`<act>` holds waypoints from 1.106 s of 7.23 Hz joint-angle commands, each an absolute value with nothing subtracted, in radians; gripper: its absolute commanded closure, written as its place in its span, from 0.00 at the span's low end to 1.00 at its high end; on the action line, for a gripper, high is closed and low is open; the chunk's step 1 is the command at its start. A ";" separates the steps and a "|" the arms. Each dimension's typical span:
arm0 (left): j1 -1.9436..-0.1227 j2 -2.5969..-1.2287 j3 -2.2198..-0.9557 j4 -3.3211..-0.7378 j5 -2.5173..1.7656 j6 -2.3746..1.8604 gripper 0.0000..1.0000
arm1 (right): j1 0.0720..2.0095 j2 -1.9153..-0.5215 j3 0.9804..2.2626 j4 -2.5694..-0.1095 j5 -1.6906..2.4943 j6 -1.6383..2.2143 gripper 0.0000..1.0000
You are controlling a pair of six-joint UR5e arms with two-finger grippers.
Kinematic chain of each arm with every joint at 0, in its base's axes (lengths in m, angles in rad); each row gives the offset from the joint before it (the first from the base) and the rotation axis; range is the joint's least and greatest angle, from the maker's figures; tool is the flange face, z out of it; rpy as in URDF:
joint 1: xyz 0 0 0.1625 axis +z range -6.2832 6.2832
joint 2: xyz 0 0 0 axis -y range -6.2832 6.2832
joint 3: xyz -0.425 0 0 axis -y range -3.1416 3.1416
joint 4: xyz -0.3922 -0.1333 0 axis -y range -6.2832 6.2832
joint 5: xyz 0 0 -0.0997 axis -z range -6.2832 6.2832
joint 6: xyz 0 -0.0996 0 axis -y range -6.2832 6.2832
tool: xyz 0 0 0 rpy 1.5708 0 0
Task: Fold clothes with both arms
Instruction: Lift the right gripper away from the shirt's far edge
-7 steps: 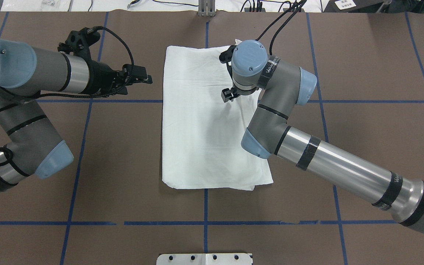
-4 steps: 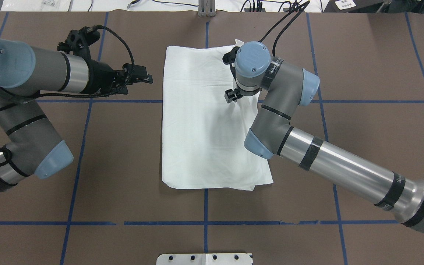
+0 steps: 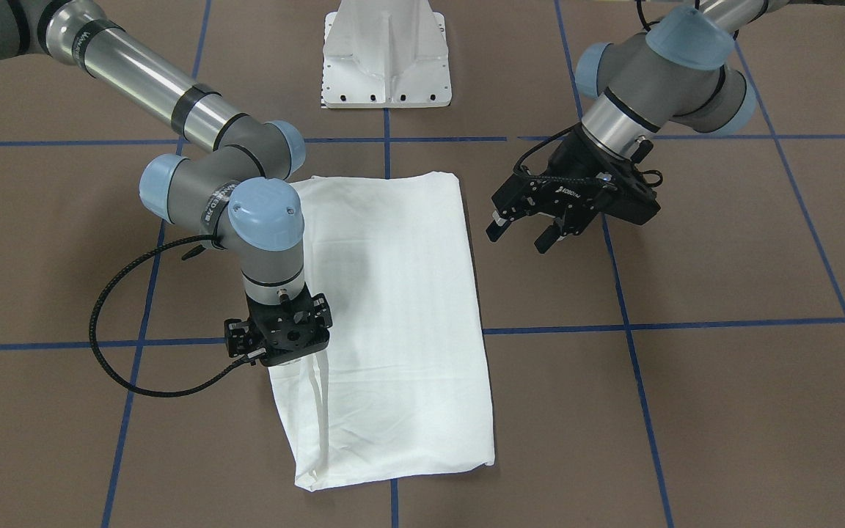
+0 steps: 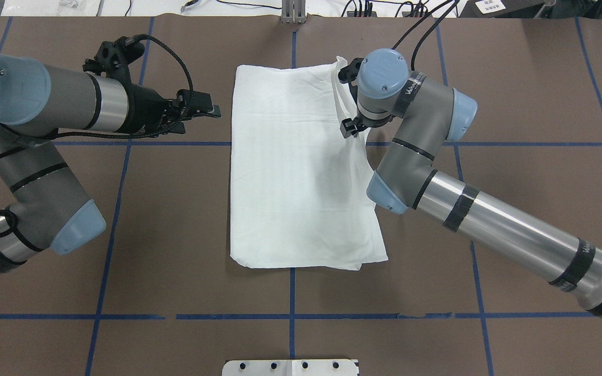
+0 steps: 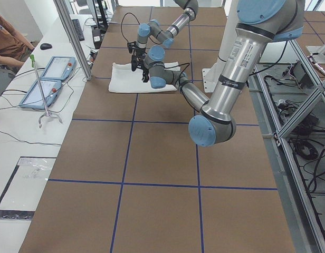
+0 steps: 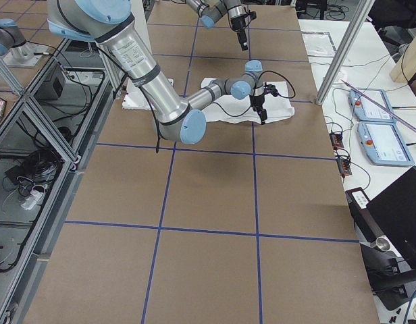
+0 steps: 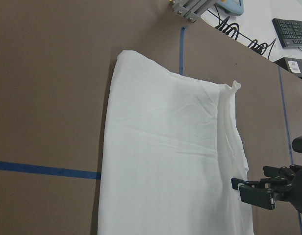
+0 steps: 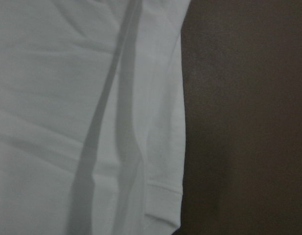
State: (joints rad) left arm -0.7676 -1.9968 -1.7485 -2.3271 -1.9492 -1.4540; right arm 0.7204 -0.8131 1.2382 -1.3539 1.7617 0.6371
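The white shirt [image 4: 301,172] lies folded into one long, narrow rectangle in the middle of the brown tabletop [image 4: 515,104]. In the overhead view it runs from the upper centre of the frame down past the middle. Its surface is mostly smooth, with a long crease down the right side and a little peak of cloth poking up at the upper right corner. No print or collar shows on the side facing up.

The right arm [image 4: 489,224] comes in from the lower right of the overhead view and bends over the shirt's right edge. The right gripper [image 3: 279,339] points straight down at that edge, left of centre in the front-facing view. Its fingers are spread wide, but I cannot tell whether they touch the cloth. Its wrist camera looks down on the shirt's edge and a stitched hem [image 8: 163,191], with bare tabletop just beside it.

The left arm [image 4: 34,99] reaches in from the left of the overhead view. The left gripper [image 3: 519,233] hangs above the bare tabletop just beside the shirt's other long edge, its fingers spread wide and holding nothing.

Blue tape lines [image 4: 290,292] mark the tabletop into squares, and one passes under the shirt.
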 commanded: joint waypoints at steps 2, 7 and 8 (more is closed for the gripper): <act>-0.770 -1.994 -1.779 -2.324 -1.954 -1.456 0.00 | 0.799 -0.885 1.284 -1.351 1.836 0.529 0.00; -0.711 -1.988 -2.001 -1.983 -1.959 -1.474 0.00 | 0.810 -1.009 1.638 -1.490 1.928 0.566 0.00; -0.668 -1.982 -2.037 -1.952 -1.960 -1.574 0.00 | 0.811 -1.040 1.752 -1.572 1.997 0.593 0.00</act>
